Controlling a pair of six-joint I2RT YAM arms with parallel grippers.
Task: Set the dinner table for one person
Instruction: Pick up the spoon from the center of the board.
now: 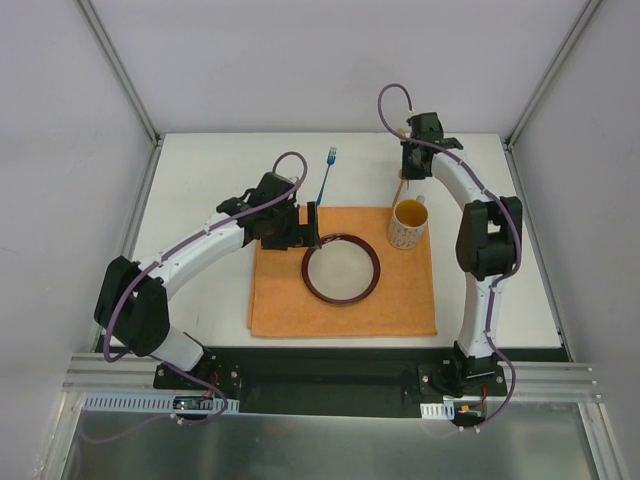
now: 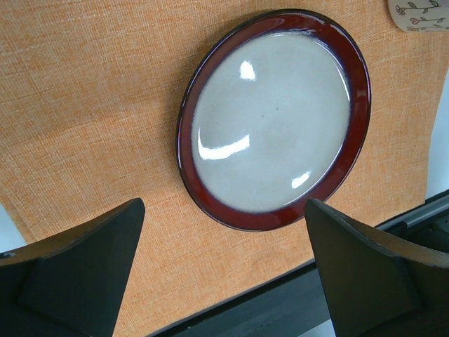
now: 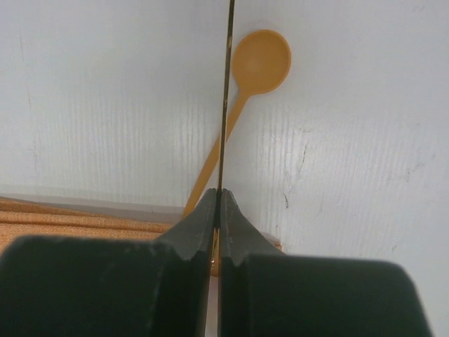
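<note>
A red-rimmed plate (image 1: 341,268) with a grey centre lies on the orange placemat (image 1: 290,305) on the white dinner table (image 1: 200,190). My left gripper (image 1: 312,225) hovers at the plate's left edge, open and empty; the left wrist view shows the plate (image 2: 273,119) ahead of its spread jaws (image 2: 224,207). My right gripper (image 1: 408,168) is behind the mug (image 1: 408,223), shut on a thin metal utensil (image 3: 228,91) seen edge-on, held above an orange spoon (image 3: 259,60) lying on the table. A blue fork (image 1: 327,175) lies behind the placemat.
The cream mug has a yellow inside and stands on the placemat's far right corner; its bottom shows in the left wrist view (image 2: 417,14). Grey frame posts (image 1: 120,70) rise at the table's back corners. The black base rail (image 1: 330,370) runs along the near edge.
</note>
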